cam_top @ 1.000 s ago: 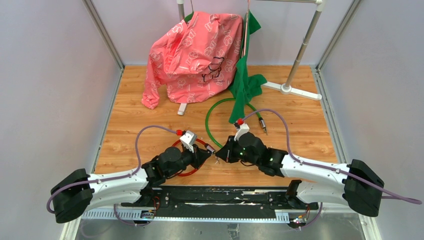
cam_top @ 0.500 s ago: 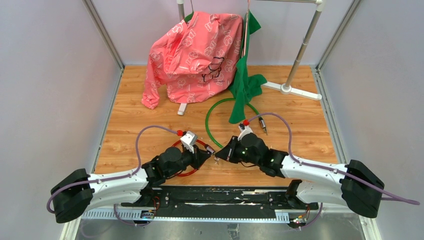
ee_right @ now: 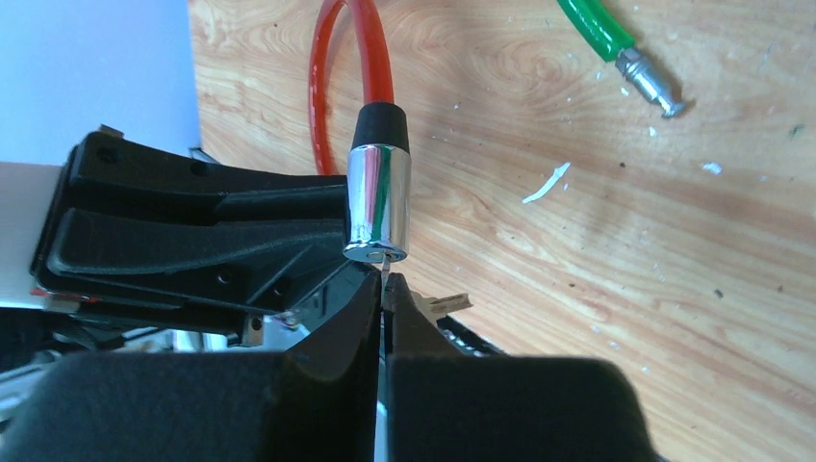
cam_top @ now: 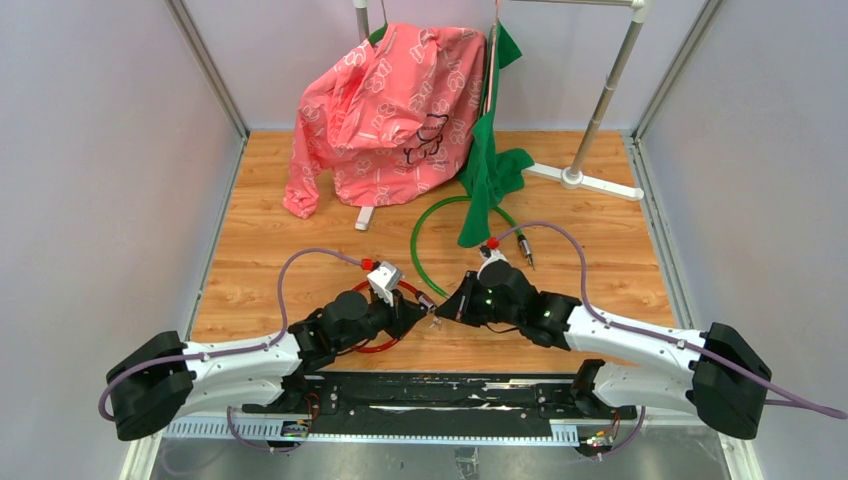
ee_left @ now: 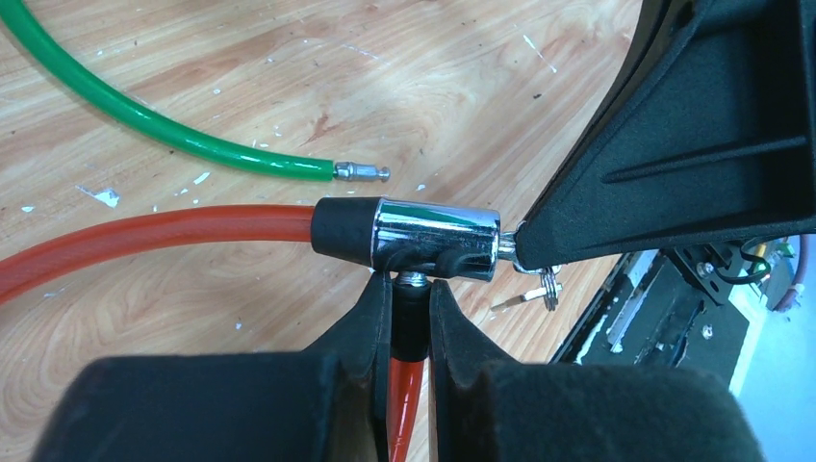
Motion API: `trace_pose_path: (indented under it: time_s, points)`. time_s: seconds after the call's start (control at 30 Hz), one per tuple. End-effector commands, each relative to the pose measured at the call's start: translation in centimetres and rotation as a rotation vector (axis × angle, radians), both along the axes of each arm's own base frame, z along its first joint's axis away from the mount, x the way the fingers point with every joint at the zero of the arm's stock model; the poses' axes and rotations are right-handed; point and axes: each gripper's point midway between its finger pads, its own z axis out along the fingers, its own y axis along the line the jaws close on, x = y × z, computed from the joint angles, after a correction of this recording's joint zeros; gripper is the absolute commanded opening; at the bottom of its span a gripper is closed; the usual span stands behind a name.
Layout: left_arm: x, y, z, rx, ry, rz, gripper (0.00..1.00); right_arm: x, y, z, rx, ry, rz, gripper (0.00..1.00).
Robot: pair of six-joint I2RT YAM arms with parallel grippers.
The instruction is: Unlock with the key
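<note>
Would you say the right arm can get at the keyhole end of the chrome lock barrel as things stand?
Likely yes: the left gripper holds the chrome lock barrel with that end facing the right gripper. Nothing lies between them, and the key appears to meet that end.

The key (ee_right: 383, 269) shows only as a thin sliver between the pressed-together fingertips of the right gripper (ee_right: 385, 298) and the chrome lock barrel (ee_right: 377, 207). Its head is buried in the pads, and how deep the blade sits cannot be told. From above, that junction is too small to read, and the left arm covers most of the red cable (cam_top: 372, 346). The left gripper (ee_left: 412, 289) hides the cable end it pinches, the green cable (ee_left: 144, 120) runs off the frame's top-left edge, and a dangling metal piece (ee_left: 548, 287) is too blurred to name
</note>
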Motion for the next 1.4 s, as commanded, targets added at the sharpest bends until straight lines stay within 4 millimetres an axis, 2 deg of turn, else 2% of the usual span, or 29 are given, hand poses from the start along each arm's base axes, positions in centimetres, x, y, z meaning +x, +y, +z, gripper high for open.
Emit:
trace_pose_path:
  time_s: [0.0,0.13,0.23,0.27,0.37,0.43,0.5,0.53,0.73,0.87,1.03,1.2,1.37]
  points:
    - [-1.5,-2.5,4.3,-0.127,-0.043,-0.132,0.0,1.0,0.0,1.9,0.145,0.093,-0.138,0.0]
    - [-1.5,-2.4,4.1,-0.122,-0.042,-0.129,0.0,1.0,0.3,3.6,0.232,0.091,-0.146,0.0]
    - [-1.5,-2.5,4.2,-0.124,-0.04,-0.125,0.0,1.1,0.2,4.2,0.207,0.042,-0.113,0.02]
    - [-1.4,-2.5,4.3,-0.127,-0.04,-0.122,0.0,0.9,0.1,4.1,0.188,0.03,-0.093,0.1]
    - [-1.1,-2.3,4.2,-0.108,-0.031,-0.103,0.0,0.4,0.2,4.0,0.148,-0.007,0.003,0.47]
    - [-1.0,-2.1,4.1,-0.092,-0.026,-0.092,0.0,0.2,-0.1,3.9,0.109,-0.038,0.068,0.59]
    - [-1.1,-2.0,3.9,-0.079,-0.022,-0.094,0.0,0.2,-0.5,4.4,0.072,-0.095,0.128,0.63]
    - [-0.9,-1.8,3.8,-0.071,-0.022,-0.08,0.0,-0.1,-1.1,4.1,0.028,-0.109,0.162,0.64]
    - [-0.2,-1.2,3.6,-0.014,0.004,-0.026,0.0,-1.1,-1.7,7.1,-0.083,-0.33,0.412,0.65]
    - [0.2,-1.2,3.9,0.006,0.027,-0.005,0.0,-1.4,-2.3,7.1,-0.192,-0.386,0.51,0.63]
    - [0.5,-1.0,4.6,0.007,0.046,0.028,0.0,-0.6,-3.4,6.2,-0.386,-0.433,0.502,0.58]
    - [0.7,-0.7,5.1,0.031,0.059,0.05,0.0,-1.2,-2.8,5.1,-0.436,-0.438,0.524,0.55]
    - [0.7,-0.5,5.6,0.032,0.055,0.056,0.0,0.0,-2.9,4.2,-0.478,-0.383,0.406,0.49]
